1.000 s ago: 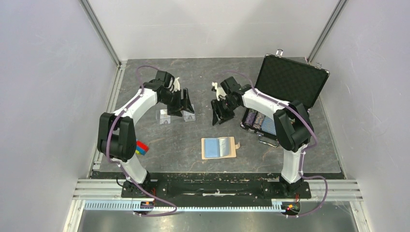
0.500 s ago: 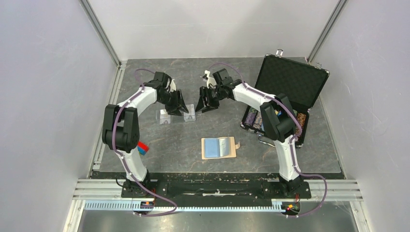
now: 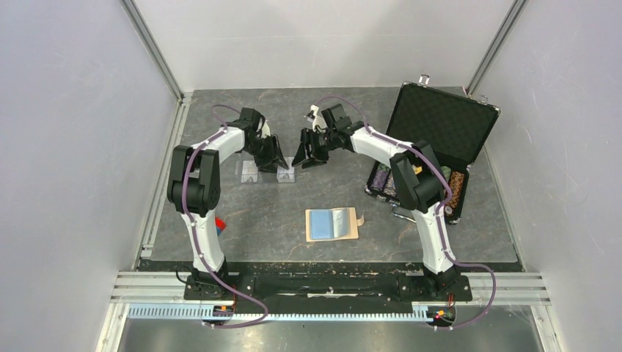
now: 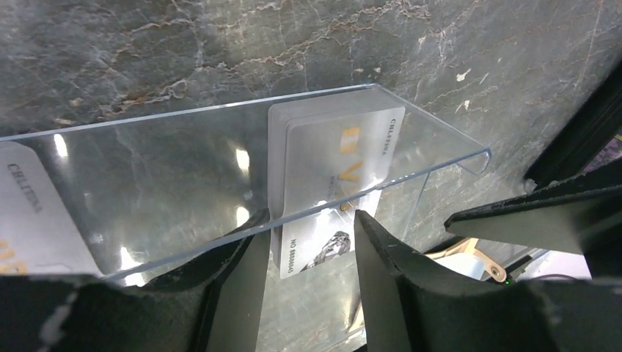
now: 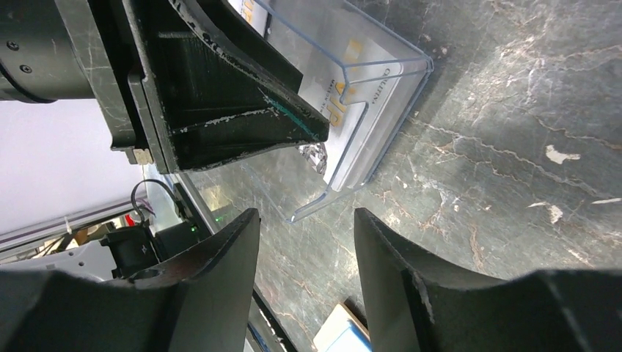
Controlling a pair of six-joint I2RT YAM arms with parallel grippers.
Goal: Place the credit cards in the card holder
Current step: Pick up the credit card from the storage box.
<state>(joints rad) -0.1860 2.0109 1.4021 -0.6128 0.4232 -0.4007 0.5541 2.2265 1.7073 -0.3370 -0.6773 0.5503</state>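
Left gripper [image 4: 308, 227] at clear stand [image 4: 183, 169] on desk [image 3: 257, 213], jaws parted moderately, straddling lower end of credit card [image 4: 334, 158] stack leaning upright in stand; contact unclear. Second credit card [image 4: 29, 205] stack at stand's other end. Right gripper [image 5: 306, 216] part open, empty, just beside stand. Card holder [image 3: 331, 224] lies unfolded nearer arm bases, well apart from stand

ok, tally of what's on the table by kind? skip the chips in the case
credit cards: 2 stacks
card holder: 1
clear stand: 1
black case: 1
coloured blocks: mostly hidden, not counted
Total: 5
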